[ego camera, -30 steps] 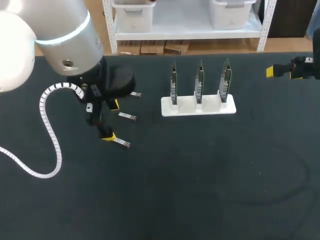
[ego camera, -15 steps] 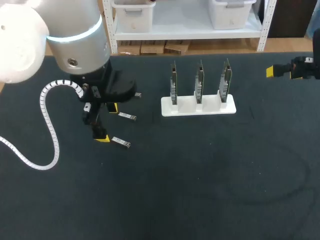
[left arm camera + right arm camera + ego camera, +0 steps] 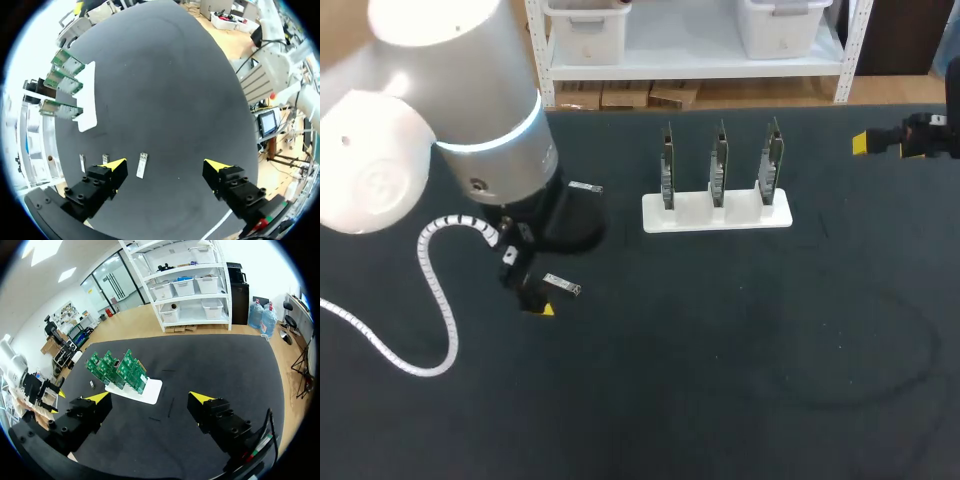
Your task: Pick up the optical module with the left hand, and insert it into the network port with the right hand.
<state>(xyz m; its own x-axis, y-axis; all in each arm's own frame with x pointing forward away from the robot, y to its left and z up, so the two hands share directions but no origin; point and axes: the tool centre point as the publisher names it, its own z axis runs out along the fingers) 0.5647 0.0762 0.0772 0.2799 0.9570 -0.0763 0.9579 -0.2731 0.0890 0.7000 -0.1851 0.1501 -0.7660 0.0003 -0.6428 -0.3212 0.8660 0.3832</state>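
The module lies flat on the table, between the fingers of our left gripper but far nearer one finger than the other. Its long axis runs ahead of us, across the line between the tips, so we judge that closing would catch its long sides once we centre over it. The jaws stand wide apart, holding nothing. Our right gripper, likewise spread and empty, hangs well apart, beyond the stand.
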